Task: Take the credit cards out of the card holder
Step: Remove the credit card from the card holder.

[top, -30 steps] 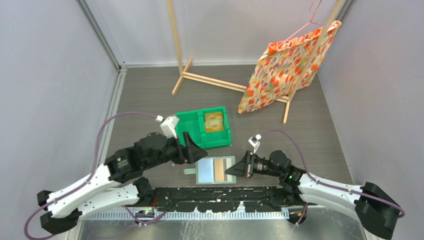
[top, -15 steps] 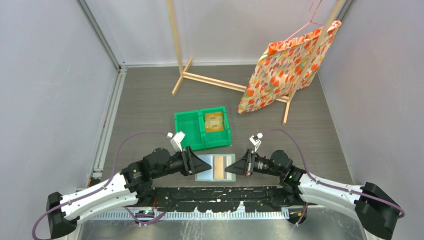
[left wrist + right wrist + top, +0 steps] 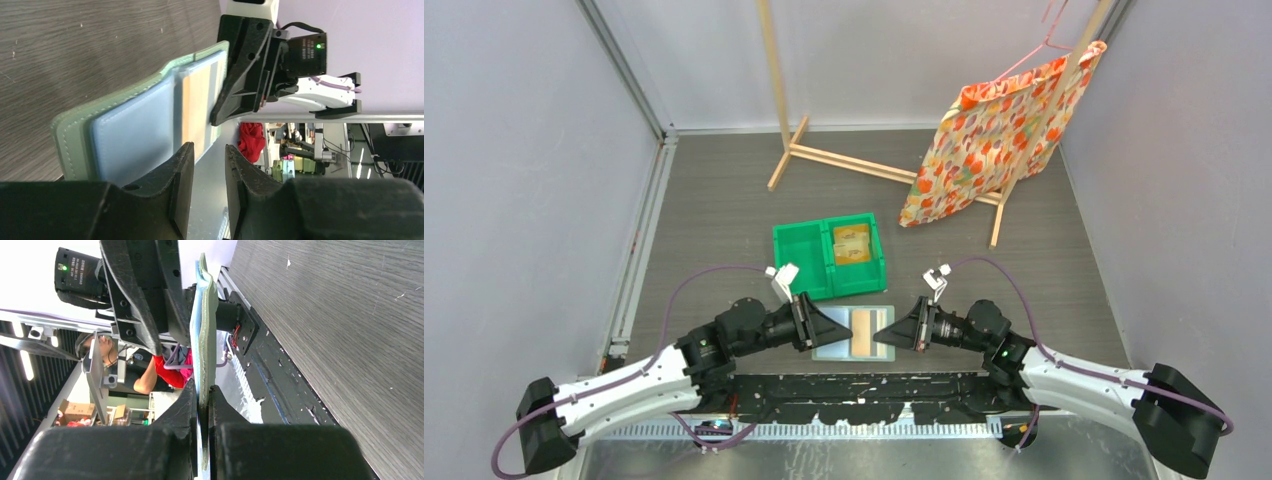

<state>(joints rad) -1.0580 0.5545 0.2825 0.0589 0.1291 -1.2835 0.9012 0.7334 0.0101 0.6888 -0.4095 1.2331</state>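
Observation:
The card holder (image 3: 854,334) is open and held above the table's near edge, pale blue-grey inside with a grey-green rim. A tan credit card (image 3: 864,335) sits in its slot. My right gripper (image 3: 880,338) is shut on the holder's right edge; the right wrist view shows the holder (image 3: 205,330) edge-on between the shut fingers (image 3: 187,405). My left gripper (image 3: 834,330) is open and empty at the holder's left side. In the left wrist view the holder (image 3: 130,130) and tan card (image 3: 196,105) lie just past my left gripper (image 3: 209,147). More tan cards (image 3: 851,243) lie in the green bin.
The green two-compartment bin (image 3: 802,256) stands just behind the holder. A wooden rack (image 3: 844,160) with a floral cloth bag (image 3: 999,135) on a hanger stands at the back. Grey walls close in both sides. A black rail (image 3: 854,385) runs along the near edge.
My left arm has drawn back from the green bin and swung down and right, bringing its open gripper to the holder's left side. The right gripper has kept hold of the holder.

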